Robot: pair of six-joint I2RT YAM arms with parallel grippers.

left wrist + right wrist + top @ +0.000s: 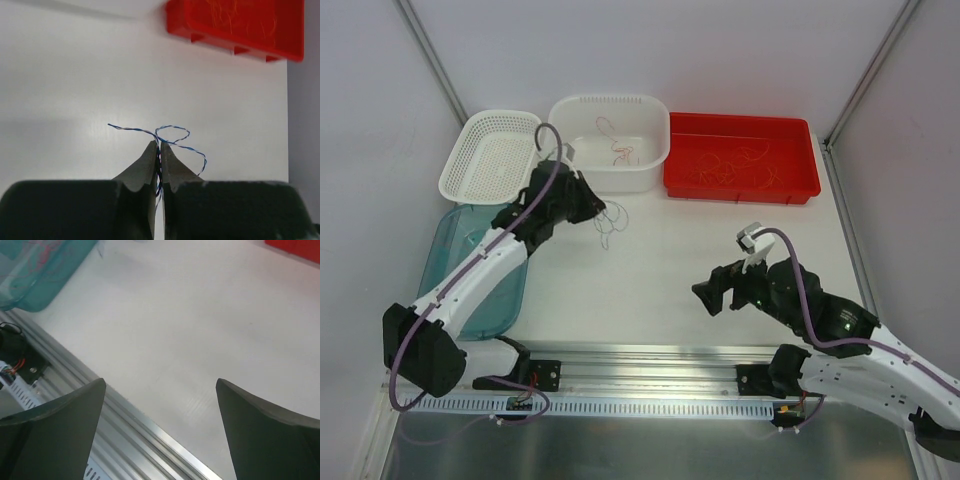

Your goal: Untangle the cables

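My left gripper is shut on one thin twisted cable that dangles in loops over the table, in front of the white basin. In the left wrist view the jaws pinch this blue-and-white strand, which curls out past the tips. More reddish cables lie in the white basin, and orange ones lie in the red tray. My right gripper is open and empty, hovering over bare table near the front rail.
A white mesh basket stands at the back left. A teal tray lies under the left arm, with reddish strands in it. The aluminium rail runs along the front edge. The red tray shows in the left wrist view.
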